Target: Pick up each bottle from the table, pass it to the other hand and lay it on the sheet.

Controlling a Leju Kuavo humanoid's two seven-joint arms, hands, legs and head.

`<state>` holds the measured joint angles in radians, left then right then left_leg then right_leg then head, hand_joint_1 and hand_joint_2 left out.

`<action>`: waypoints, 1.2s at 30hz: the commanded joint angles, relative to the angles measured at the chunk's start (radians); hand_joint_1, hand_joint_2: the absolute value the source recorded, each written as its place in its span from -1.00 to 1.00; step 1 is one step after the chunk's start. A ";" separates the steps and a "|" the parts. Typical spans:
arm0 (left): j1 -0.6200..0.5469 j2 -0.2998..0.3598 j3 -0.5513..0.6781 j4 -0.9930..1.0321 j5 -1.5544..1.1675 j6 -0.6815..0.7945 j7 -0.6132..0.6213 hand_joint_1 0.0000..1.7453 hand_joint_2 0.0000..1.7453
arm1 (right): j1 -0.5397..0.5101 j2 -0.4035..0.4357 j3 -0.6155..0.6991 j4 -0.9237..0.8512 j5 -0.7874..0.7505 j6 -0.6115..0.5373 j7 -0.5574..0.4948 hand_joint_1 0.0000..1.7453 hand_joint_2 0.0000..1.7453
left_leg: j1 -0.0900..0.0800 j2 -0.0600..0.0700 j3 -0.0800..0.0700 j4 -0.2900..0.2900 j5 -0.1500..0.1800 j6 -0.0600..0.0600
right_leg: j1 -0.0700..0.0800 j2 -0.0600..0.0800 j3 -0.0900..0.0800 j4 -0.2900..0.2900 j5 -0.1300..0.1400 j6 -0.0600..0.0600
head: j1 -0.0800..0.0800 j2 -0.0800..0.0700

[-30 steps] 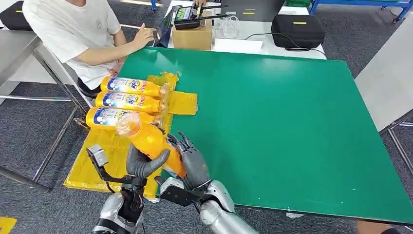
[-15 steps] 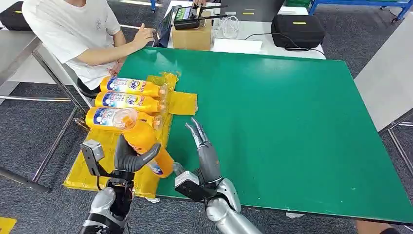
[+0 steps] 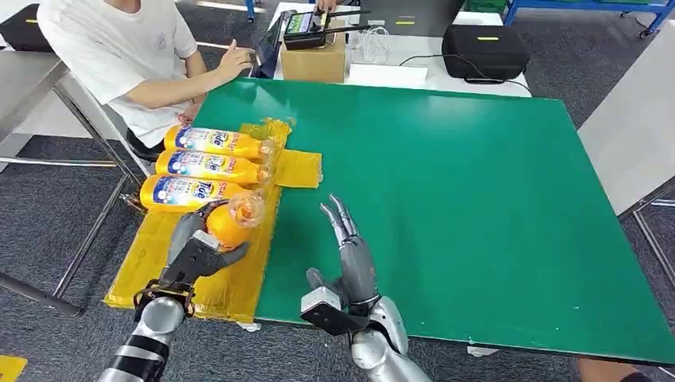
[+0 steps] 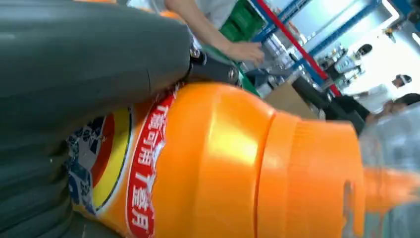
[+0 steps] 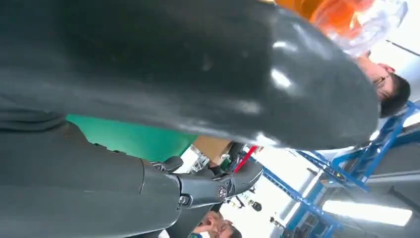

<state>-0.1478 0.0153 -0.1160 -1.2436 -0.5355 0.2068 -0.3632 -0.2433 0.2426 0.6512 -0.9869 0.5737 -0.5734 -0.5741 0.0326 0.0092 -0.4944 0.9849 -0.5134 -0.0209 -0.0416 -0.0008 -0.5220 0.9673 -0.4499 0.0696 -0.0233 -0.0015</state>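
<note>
My left hand (image 3: 193,253) grips an orange bottle (image 3: 229,222) with a clear cap, held low over the yellow sheet (image 3: 239,274) at the table's left edge. The left wrist view shows the same bottle (image 4: 218,158) close up, its label against my dark fingers (image 4: 74,64). Three more orange bottles lie side by side on the sheet: the far one (image 3: 216,142), the middle one (image 3: 208,166) and the near one (image 3: 183,192). My right hand (image 3: 353,255) stands open over the green table (image 3: 462,199), fingers straight, apart from the bottle. Its thick thumb (image 5: 198,69) looms large in the right wrist view.
A person in a white shirt (image 3: 119,56) sits at the table's far left corner, one hand near a tablet. A cardboard box (image 3: 315,60) and a black case (image 3: 485,49) stand behind the table. The green surface stretches to the right.
My left hand has swung the bottle down and left toward the sheet, turning it nearly upright. My right hand has stayed open and drawn off to the right.
</note>
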 commanded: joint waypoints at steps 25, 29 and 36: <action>-0.415 0.179 -0.371 0.703 -0.158 -0.431 0.022 0.56 1.00 | -0.052 0.022 -0.053 0.047 -0.152 0.083 -0.124 -1.00 -1.00 | 0.001 -0.002 0.012 -0.005 0.004 0.002 | 0.002 -0.001 0.012 -0.002 0.003 -0.006 | -0.001 0.000; -0.439 0.168 -0.421 0.749 -0.092 -0.524 0.003 -0.62 1.00 | -0.072 0.028 -0.035 0.074 -0.169 0.078 -0.124 -1.00 -1.00 | 0.001 -0.002 0.012 -0.005 0.005 0.002 | 0.001 -0.001 0.013 -0.002 0.004 -0.006 | 0.000 0.000; -0.447 0.190 -0.508 0.795 -0.014 -0.617 -0.063 -1.00 1.00 | -0.102 0.023 -0.007 0.105 -0.197 0.075 -0.124 -1.00 -1.00 | 0.000 0.001 0.018 -0.003 0.003 0.002 | 0.000 0.002 0.018 0.001 0.001 -0.003 | 0.000 0.000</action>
<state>-0.5979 0.2048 -0.4916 -0.6100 -0.5799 -0.3677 -0.4001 -0.2753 0.2834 0.6142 -0.9881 0.3888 -0.4974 -0.6970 0.0329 0.0085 -0.4761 0.9839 -0.5108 -0.0219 -0.0419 -0.0010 -0.5047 0.9706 -0.4497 0.0691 -0.0232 -0.0015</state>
